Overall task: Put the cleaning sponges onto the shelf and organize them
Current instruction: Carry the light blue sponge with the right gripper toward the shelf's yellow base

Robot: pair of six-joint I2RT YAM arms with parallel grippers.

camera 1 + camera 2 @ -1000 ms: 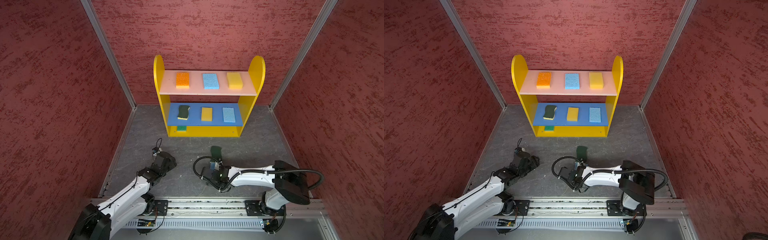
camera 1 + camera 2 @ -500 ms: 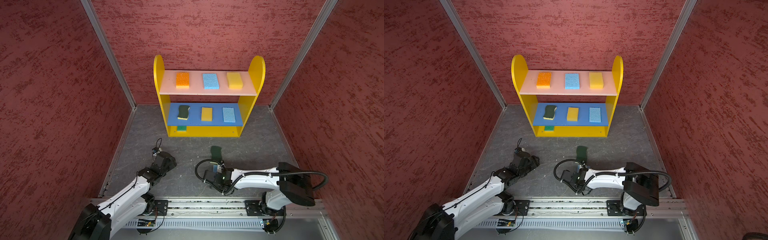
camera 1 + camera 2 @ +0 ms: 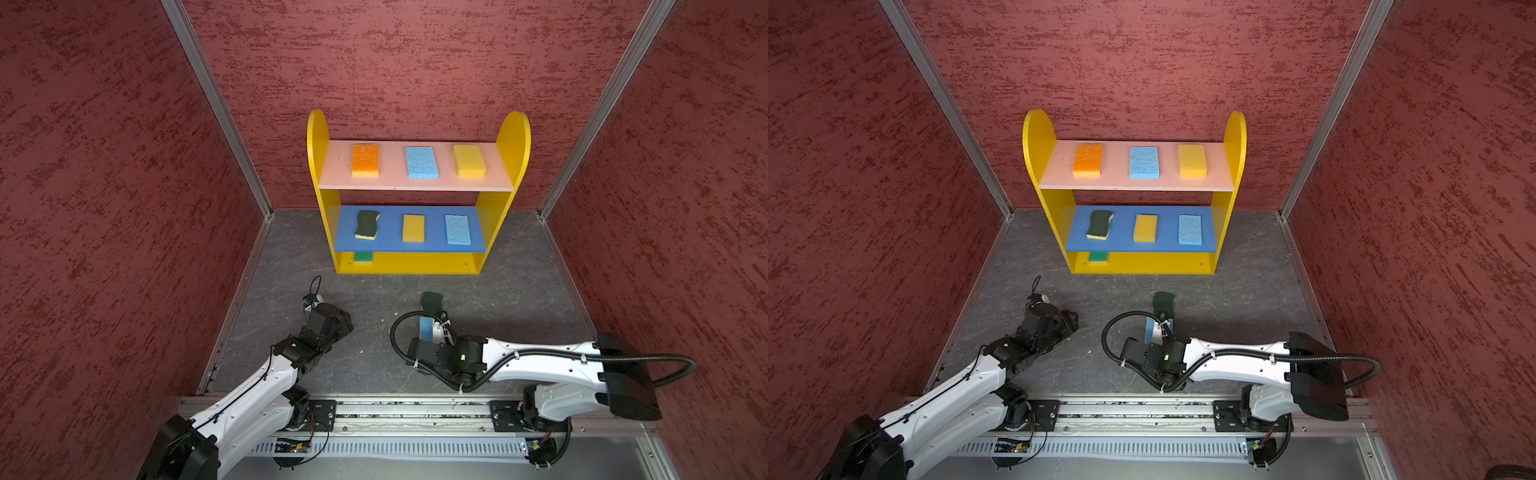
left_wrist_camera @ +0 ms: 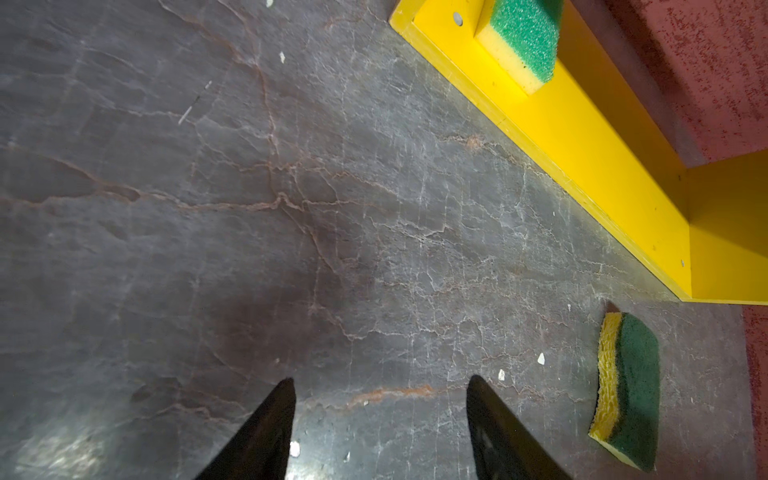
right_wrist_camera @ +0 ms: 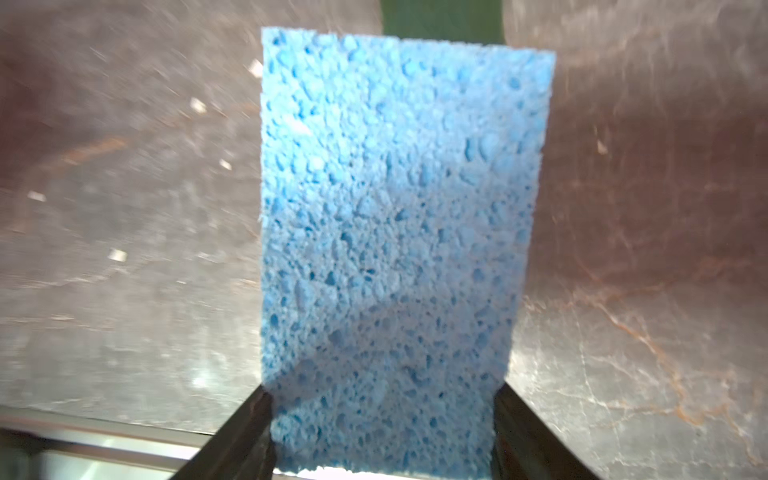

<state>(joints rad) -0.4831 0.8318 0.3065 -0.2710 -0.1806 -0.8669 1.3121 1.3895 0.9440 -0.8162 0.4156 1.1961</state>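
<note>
Seven sponges are sitting on the shelf (image 3: 316, 166) and two are waiting off it, so we are judging the job roughly three-quarters done. At left, the left gripper (image 4: 380, 382) is hanging open and empty over the floor (image 3: 374, 299). We are finding three boards on the shelf. The pink top board (image 3: 390, 183) is carrying an orange sponge (image 3: 365, 160), a blue sponge (image 3: 421, 162) and a yellow sponge (image 3: 469, 161). The blue middle board (image 3: 432, 245) is carrying a dark scourer (image 3: 367, 224), a second yellow sponge (image 3: 413, 228) and a second blue sponge (image 3: 458, 229). The yellow base (image 3: 415, 264) is holding only a green sponge (image 4: 523, 37) at its left end. In front, a loose scourer (image 3: 432, 300) is lying on the floor. Just nearer, the right gripper (image 5: 382, 390) is clamping a third blue sponge (image 5: 395, 228) by one end.
</note>
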